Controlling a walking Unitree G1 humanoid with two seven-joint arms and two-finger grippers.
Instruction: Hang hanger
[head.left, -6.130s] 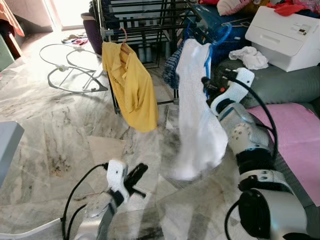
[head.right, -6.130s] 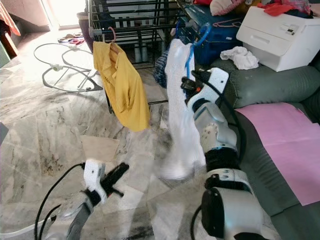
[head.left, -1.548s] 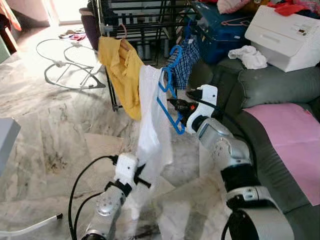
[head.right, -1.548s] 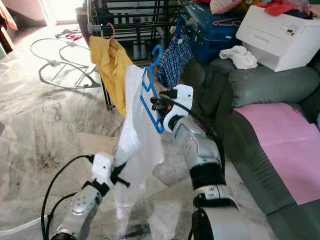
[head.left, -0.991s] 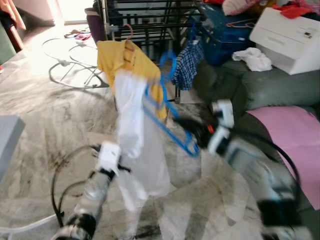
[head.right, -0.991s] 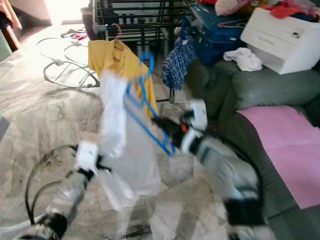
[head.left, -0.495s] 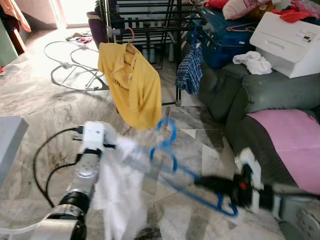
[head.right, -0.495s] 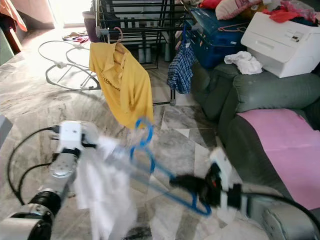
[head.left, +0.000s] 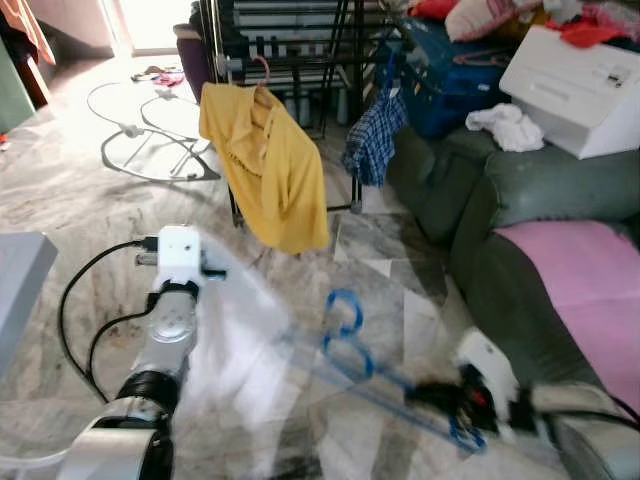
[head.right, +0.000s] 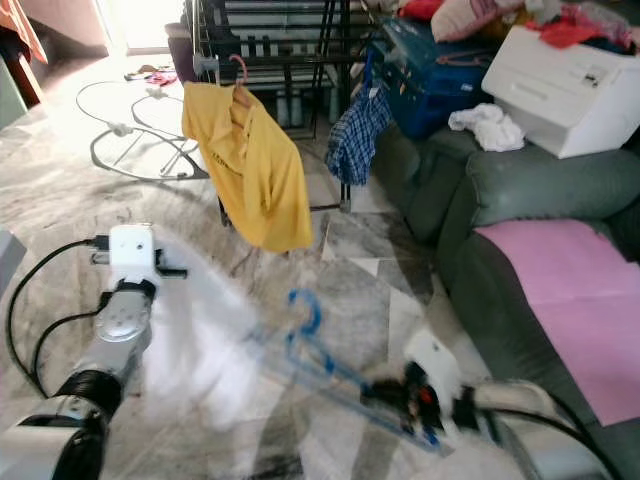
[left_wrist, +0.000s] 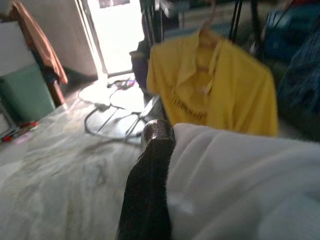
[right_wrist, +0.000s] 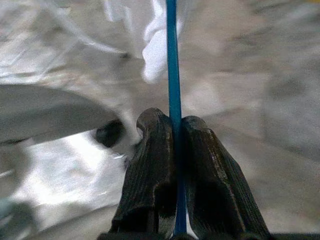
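Note:
A blue plastic hanger (head.left: 352, 340) lies slanted low over the marble floor, hook end up. My right gripper (right_wrist: 175, 125) is shut on its thin blue bar (right_wrist: 173, 60); in the head views that gripper (head.left: 442, 396) sits at the hanger's lower end. A white garment (head.left: 240, 350), blurred by motion, stretches from the hanger to my left gripper (head.left: 212, 272), which is raised at the left. In the left wrist view one black finger (left_wrist: 150, 180) presses against the white cloth (left_wrist: 245, 185), which hides the other finger.
A black drying rack (head.left: 290, 40) stands ahead with a yellow shirt (head.left: 265, 165) and a blue checked garment (head.left: 372, 135) hanging from it. At the right is a grey sofa (head.left: 520, 190) with a pink sheet (head.left: 590, 285) and a white box (head.left: 580, 85).
The white garment has been pulled out wider between the two grippers and is now blurred. My right gripper with the hanger sits slightly lower, and my left gripper slightly higher.

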